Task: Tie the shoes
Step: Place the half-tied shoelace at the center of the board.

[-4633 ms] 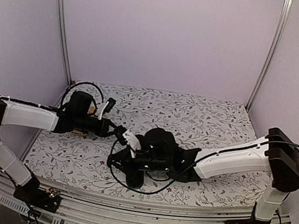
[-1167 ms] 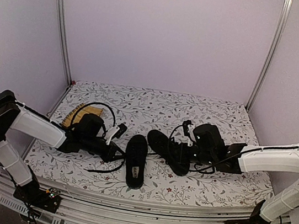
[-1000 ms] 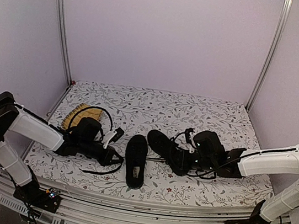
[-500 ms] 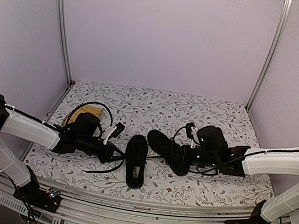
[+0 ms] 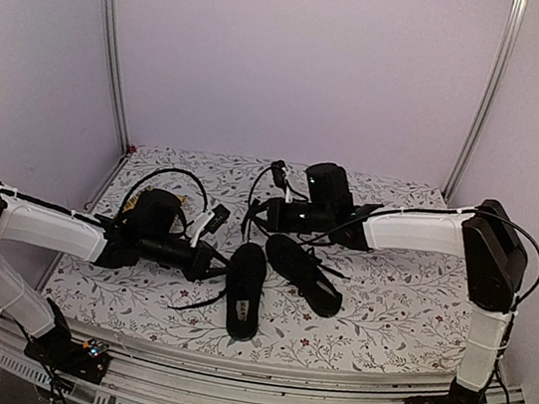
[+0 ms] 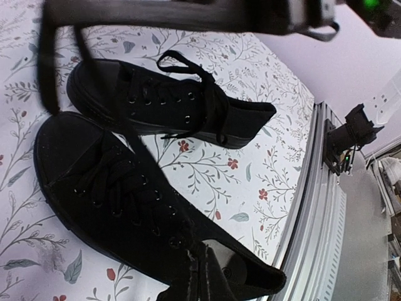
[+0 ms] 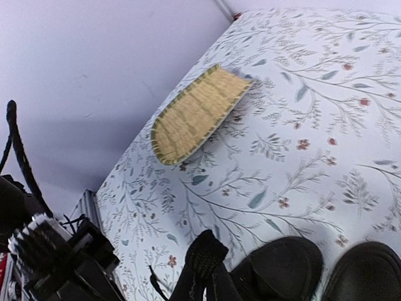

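Two black shoes lie mid-table: one (image 5: 243, 294) pointing away from me, the other (image 5: 304, 275) angled to its right. Both show in the left wrist view, the nearer one (image 6: 125, 207) and the one behind it (image 6: 169, 103). My left gripper (image 5: 210, 252) sits low at the left of the nearer shoe, shut (image 6: 200, 279) on a black lace whose end trails over the table (image 5: 180, 302). My right gripper (image 5: 268, 212) reaches across behind the shoes, raised and shut (image 7: 210, 251) on a black lace (image 5: 249, 209) that loops up from them. The shoe toes (image 7: 282, 269) lie just below it.
A yellow woven mat (image 7: 197, 113) lies at the back left, mostly hidden behind my left arm in the top view (image 5: 154, 201). The floral tablecloth (image 5: 384, 319) covers the table. The metal front rail (image 6: 326, 207) is close to the shoes.
My right arm has swung from the right of the shoes to behind them and leftward, lifting a lace. My left gripper has stayed beside the nearer shoe.
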### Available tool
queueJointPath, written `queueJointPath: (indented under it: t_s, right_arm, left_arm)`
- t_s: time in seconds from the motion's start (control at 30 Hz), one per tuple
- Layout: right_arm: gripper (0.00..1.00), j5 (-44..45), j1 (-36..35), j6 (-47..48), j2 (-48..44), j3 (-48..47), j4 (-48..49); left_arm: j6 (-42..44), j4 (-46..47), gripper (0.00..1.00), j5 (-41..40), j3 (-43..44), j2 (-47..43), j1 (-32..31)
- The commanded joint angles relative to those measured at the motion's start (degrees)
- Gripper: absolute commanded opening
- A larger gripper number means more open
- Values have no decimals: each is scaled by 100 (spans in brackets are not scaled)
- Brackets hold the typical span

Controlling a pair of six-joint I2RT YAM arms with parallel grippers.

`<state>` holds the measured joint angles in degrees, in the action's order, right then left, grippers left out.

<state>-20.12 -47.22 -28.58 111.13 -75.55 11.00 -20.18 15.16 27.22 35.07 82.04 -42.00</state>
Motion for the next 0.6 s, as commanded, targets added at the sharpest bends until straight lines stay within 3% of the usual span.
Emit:
queueJointPath:
  t_s: [0.0, 0.2, 0.27, 0.37, 0.57]
  right_arm:
    - [2, -1553, -114, 162, 1163, -1319, -69]
    - [4, -1814, -550, 424, 1613, -1684, -376]
    - [16, -1725, -558, 464, 1487, -1535, -373]
    - [44, -1535, -487, 617, 1195, -1312, -397]
    - [66, -1325, -136, 781, 566, -878, -447]
  left_arm:
    - [-52, 260, 0, -74, -26, -33, -71]
    - [-98, 374, 0, -126, -77, -19, -140]
    - [-91, 399, 0, -125, -79, -5, -157]
    - [-108, 396, 0, -121, -54, 40, -171]
    - [-159, 433, 0, -175, -53, 53, -227]
